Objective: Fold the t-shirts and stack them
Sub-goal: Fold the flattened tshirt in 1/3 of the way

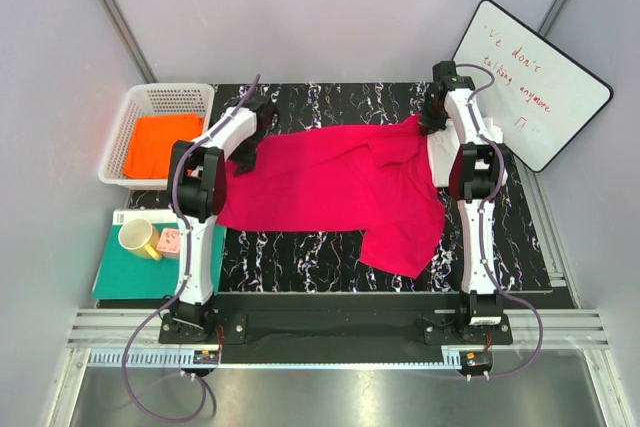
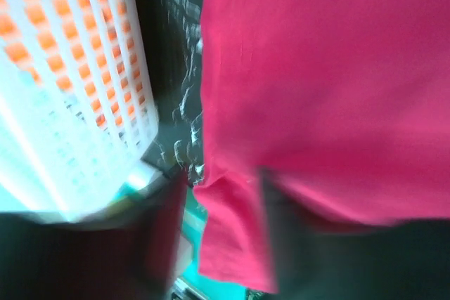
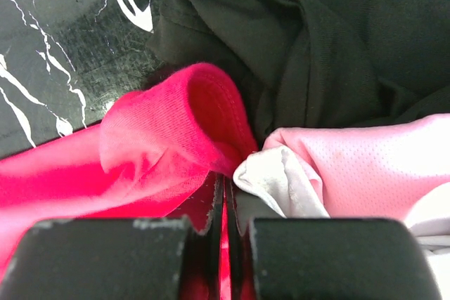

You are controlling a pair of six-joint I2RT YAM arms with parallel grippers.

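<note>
Crimson-pink shirt lies spread across the middle of the black marbled table, a bit skewed and wrinkled. One sleeve reaches toward the near edge on the right side. Its left edge sits just beside the white basket.

Bare marble shows in a strip along the far edge, and in a wider strip along the near edge to the left of that sleeve. There is little free room on the right, where the white shirt is bunched under the right arm, touching the crimson one's upper right corner. The right wrist view also shows a dark cloth crumpled just behind both.

Right gripper is at the far right corner of the crimson shirt, fingers pressed together with a fold of red cloth pinched between them.

Left gripper is over the shirt's far left corner. Its wrist view is badly blurred. The fingers stand apart, the shirt corner shows in the gap, and no pinch is visible.

The basket at far left holds the orange shirt, lying flat inside it. Nearer, a teal board carries a yellow mug and a small pink item. I cannot tell what is in the mug. A whiteboard leans at far right, off the table.
</note>
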